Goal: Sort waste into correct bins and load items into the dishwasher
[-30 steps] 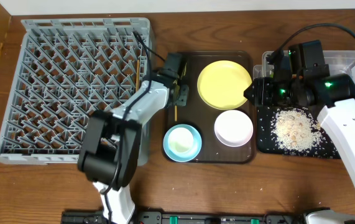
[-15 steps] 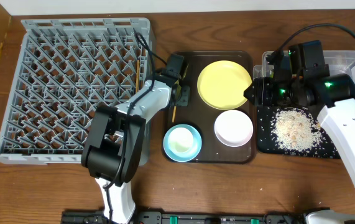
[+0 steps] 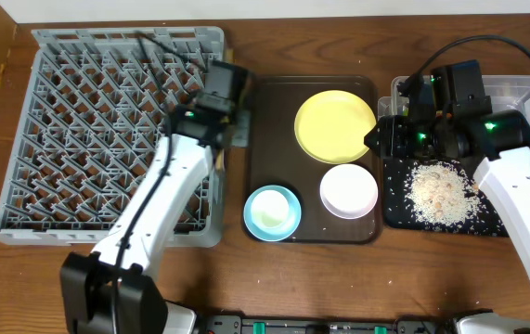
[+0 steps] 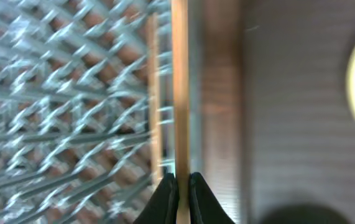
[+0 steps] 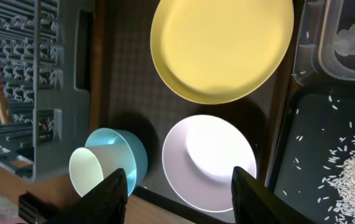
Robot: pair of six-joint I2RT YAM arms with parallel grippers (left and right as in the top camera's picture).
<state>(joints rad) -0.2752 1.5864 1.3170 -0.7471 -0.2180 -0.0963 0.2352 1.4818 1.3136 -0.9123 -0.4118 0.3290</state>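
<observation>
Rice scraps (image 3: 436,190) lie in the black tray (image 3: 391,219). Left gripper (image 4: 180,179), clamped on one chopstick (image 4: 179,74), hangs over the dish rack (image 3: 107,130) edge at 3 o'clock; right gripper (image 5: 182,199) stands open. Yellow plate (image 3: 335,125), blue bowl (image 3: 272,211), white bowl (image 3: 348,190) await loading

Looks like a robotics lab bench staged as a kitchen clean-up station: wooden table (image 3: 246,278) against a plain white wall (image 3: 292,7), cabled robot arms (image 3: 167,186), a grey dish rack (image 3: 79,111), a brown tray (image 3: 269,139) of tableware, rice (image 3: 441,190) on a black tray (image 3: 394,209).

Even, bright light; dish rack (image 4: 59,93) smeared by blur (overhead sharp).
</observation>
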